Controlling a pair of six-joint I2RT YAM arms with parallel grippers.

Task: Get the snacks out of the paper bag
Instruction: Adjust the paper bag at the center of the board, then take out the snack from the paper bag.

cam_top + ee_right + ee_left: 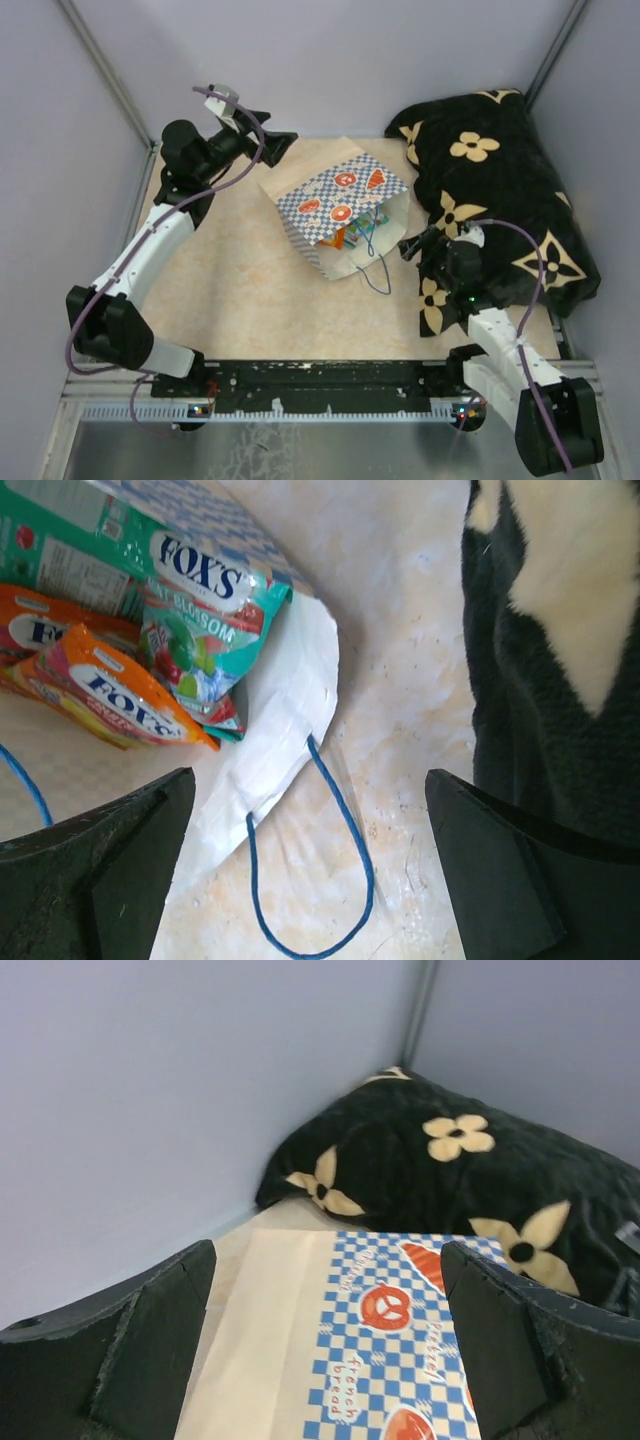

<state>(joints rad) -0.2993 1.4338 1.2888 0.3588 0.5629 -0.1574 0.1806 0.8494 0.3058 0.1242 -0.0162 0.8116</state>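
Observation:
The tan paper bag (335, 205) with a blue-white checkered band lies on its side in the middle of the table, mouth toward the right arm. Its checkered face shows in the lower middle of the left wrist view (380, 1330). Snacks (352, 235) show inside the mouth; in the right wrist view a teal packet (200, 630) and an orange packet (105, 685) lie in the bag's opening. A blue cord handle (310, 880) lies on the table. My left gripper (275, 148) is open high above the bag's closed far-left end. My right gripper (410, 245) is open just right of the mouth, above the handle.
A black cloth with cream flowers (500, 190) is heaped at the back right, close beside the right gripper; it shows at the right edge of the right wrist view (560, 680). Grey walls enclose the table on three sides.

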